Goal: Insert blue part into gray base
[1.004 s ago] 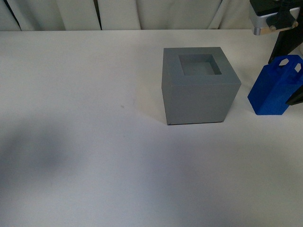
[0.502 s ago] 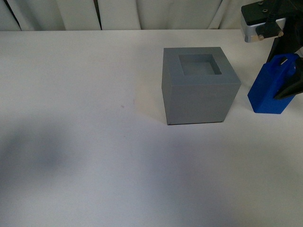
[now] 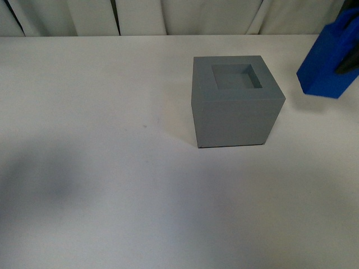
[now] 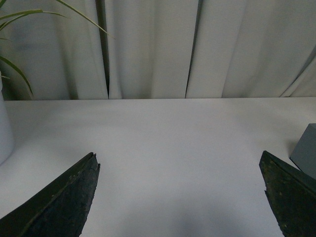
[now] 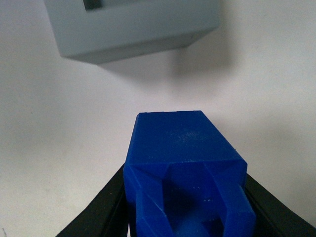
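Note:
The gray base (image 3: 235, 106) stands on the white table, its square recess (image 3: 236, 77) facing up and empty. To its right the blue part (image 3: 330, 60) hangs tilted above the table at the frame's right edge. In the right wrist view my right gripper (image 5: 187, 197) is shut on the blue part (image 5: 185, 148), black fingers (image 5: 98, 212) pressed on both its sides, with the gray base (image 5: 133, 29) ahead of it. My left gripper (image 4: 177, 155) is open over bare table with nothing between its fingers. A corner of the gray base (image 4: 307, 148) shows beside one finger.
White curtains (image 3: 168, 17) close off the table's far edge. In the left wrist view, plant leaves (image 4: 19, 74) and a white pot (image 4: 4, 133) stand at the table's far left.
The right gripper has shut on the blue part and lifted it off the table; it now sits higher in the front view. The gray base has not moved.

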Robot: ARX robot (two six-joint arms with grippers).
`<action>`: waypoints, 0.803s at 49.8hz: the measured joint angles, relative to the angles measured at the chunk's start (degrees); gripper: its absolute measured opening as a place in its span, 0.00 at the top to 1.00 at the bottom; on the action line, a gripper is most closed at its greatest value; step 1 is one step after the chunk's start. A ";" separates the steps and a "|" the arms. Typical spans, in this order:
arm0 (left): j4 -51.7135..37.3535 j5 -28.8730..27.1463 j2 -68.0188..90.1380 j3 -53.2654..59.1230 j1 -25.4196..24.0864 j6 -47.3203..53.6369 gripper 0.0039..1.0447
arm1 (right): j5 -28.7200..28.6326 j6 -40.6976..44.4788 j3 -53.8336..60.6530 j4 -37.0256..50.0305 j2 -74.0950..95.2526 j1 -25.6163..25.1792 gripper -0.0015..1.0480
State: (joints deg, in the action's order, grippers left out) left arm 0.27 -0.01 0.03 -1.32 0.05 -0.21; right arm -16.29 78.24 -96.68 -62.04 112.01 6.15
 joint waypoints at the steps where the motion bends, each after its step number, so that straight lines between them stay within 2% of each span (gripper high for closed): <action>1: 0.00 0.00 0.00 0.00 0.00 0.00 0.06 | -0.44 -0.09 -0.66 -0.66 -0.24 0.26 0.56; 10: 0.00 0.00 0.00 0.00 0.00 0.00 0.06 | -3.43 -0.48 -5.84 -4.79 -1.44 4.68 0.56; 19: 0.00 0.00 0.00 0.00 0.02 0.00 0.06 | -3.52 -0.52 -7.91 -6.38 -1.18 9.55 0.56; 40: 0.00 0.00 0.00 0.00 0.00 0.00 0.06 | -1.31 -0.52 -9.40 -6.23 2.84 12.57 0.56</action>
State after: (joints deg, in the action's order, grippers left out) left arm 0.27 -0.01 0.03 -1.32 0.05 -0.21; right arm -17.61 77.71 -106.08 -68.27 114.85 18.72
